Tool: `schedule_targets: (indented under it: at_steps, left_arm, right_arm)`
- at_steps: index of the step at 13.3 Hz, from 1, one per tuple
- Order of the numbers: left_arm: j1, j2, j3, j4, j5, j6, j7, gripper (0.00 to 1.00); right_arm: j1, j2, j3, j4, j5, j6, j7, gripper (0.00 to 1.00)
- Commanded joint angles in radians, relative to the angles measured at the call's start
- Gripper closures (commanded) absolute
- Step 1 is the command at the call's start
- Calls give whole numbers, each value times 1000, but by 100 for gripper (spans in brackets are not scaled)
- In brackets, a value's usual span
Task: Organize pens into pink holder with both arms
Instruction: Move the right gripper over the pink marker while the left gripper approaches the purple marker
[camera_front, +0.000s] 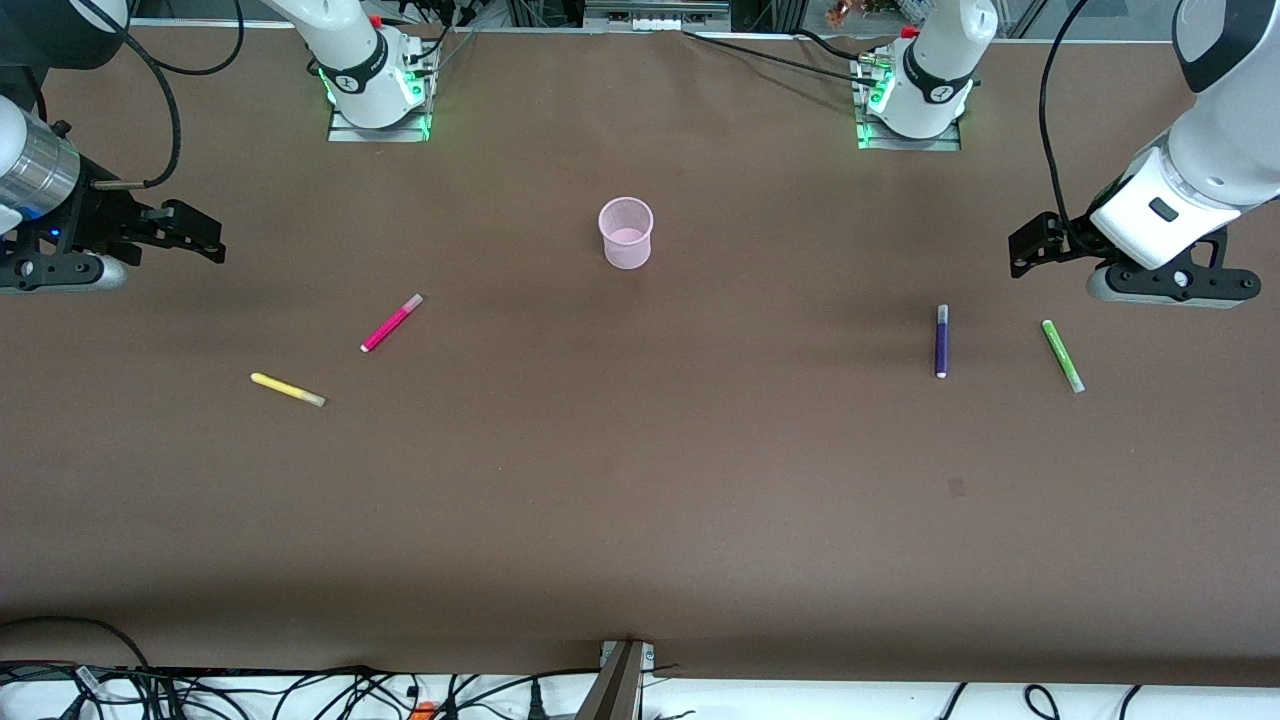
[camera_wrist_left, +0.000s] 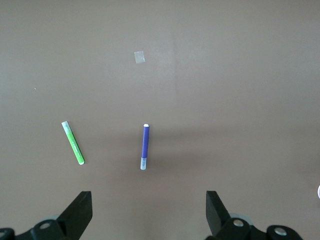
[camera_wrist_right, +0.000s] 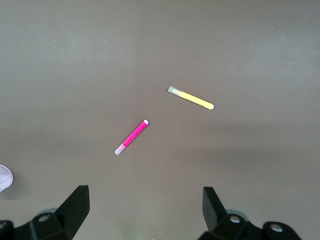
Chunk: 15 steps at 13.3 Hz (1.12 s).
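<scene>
Brown covering spreads over the whole desk, and the pink holder stands upright midway between the two arm bases, with nothing in it that shows. All four pens lie flat on the desk, nearer the front camera than the holder.

Toward the right arm's end lie the magenta pen and the yellow pen, both slanted, the yellow one nearer the camera. The right gripper hangs over that end of the desk with its jaws spread wide and holding nothing; in its wrist view both pens lie ahead of the jaws, the magenta one closer.

Toward the left arm's end lie the purple pen and the green pen. The left gripper hangs above them, jaws wide and empty. In its wrist view the purple pen lies ahead of the gap, its long axis running away from the jaws, so no wrist turn looks needed to close across it.
</scene>
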Motion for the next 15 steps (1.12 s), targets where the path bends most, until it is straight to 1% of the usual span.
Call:
schedule_targets:
  at_steps: [1, 7, 8, 9, 11, 12, 14, 15]
  left_arm:
    - [7, 24, -8, 39, -1, -8, 5, 0]
    - [7, 30, -9, 35, -2, -18, 4, 0]
    - [8, 29, -8, 30, -2, -32, -2, 0]
    - [8, 39, -6, 29, -1, -85, -7, 0]
    - [8, 119, -3, 33, -1, -165, -1, 0]
    - [13, 144, 1, 32, -1, -185, 2, 0]
    - [39, 199, 1, 27, 5, -166, 5, 0]
    - [48, 217, 1, 18, 8, -125, 8, 0]
  right_arm:
    - [-3, -10, 3, -3, 17, -5, 1, 0]
    - [-8, -2, 2, 4, 18, -5, -2, 0]
    - [-8, 2, 2, 4, 18, -5, -2, 0]
    - [-6, 10, 2, 1, 18, -8, 9, 0]
    - [-2, 31, 3, -2, 20, -15, 50, 0]
    - [-2, 47, 3, -6, 20, -16, 91, 0]
    - [5, 94, 8, -8, 20, -36, 226, 0]
    - [8, 115, 12, -8, 20, -33, 283, 0]
